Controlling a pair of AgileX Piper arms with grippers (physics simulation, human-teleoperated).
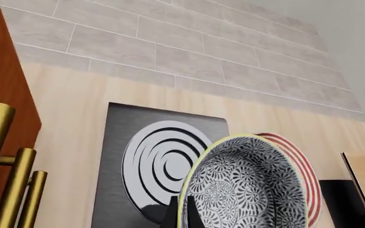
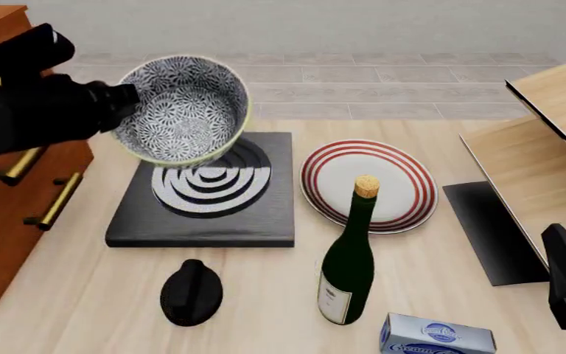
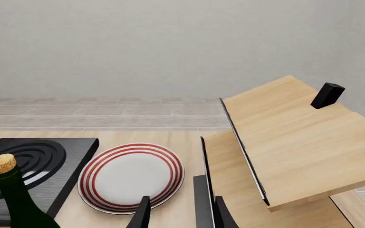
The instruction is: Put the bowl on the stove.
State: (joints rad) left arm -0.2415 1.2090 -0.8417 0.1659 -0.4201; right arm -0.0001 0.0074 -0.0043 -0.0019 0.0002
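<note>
The bowl (image 2: 180, 110), patterned dark and white with a pale yellow-green rim, hangs tilted in the air above the stove's far left part. My left gripper (image 2: 126, 99) is shut on its rim from the left. The left wrist view shows the fingers (image 1: 171, 213) pinching the bowl (image 1: 246, 185) at its rim, with the stove (image 1: 163, 161) behind it. The stove (image 2: 204, 193), a black slab with a ringed burner, lies flat on the table with nothing on it. My right gripper (image 3: 179, 213) stands open and holds nothing, low at the table's right near side.
A white plate with red rings (image 2: 367, 184) lies right of the stove. In front stand a green wine bottle (image 2: 347, 258), a black knob-shaped object (image 2: 191, 293) and a blue-white box (image 2: 438, 335). A brown cabinet (image 2: 8, 221) is at left, a wooden shelf (image 2: 548, 140) and a dark panel (image 2: 494, 228) at right.
</note>
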